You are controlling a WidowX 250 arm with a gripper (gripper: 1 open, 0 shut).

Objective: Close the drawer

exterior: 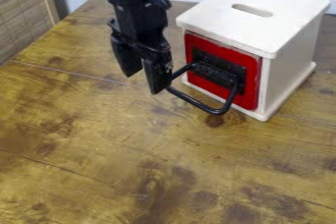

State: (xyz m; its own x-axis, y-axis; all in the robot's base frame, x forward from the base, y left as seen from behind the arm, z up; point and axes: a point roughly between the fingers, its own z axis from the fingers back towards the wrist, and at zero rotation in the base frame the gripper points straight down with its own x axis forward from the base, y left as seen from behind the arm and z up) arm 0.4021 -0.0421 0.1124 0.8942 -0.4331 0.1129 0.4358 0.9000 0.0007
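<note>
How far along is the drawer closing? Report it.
Done: little shows; the red drawer looks close to flush with the wooden box, though its exact gap is unclear. In hand: the open claw hangs beside the black loop handle, gripping nothing. Left: push the front fully home.

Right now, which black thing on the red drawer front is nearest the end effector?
The large black loop handle, sticking out toward the table; the black bracket sits farther back.
</note>
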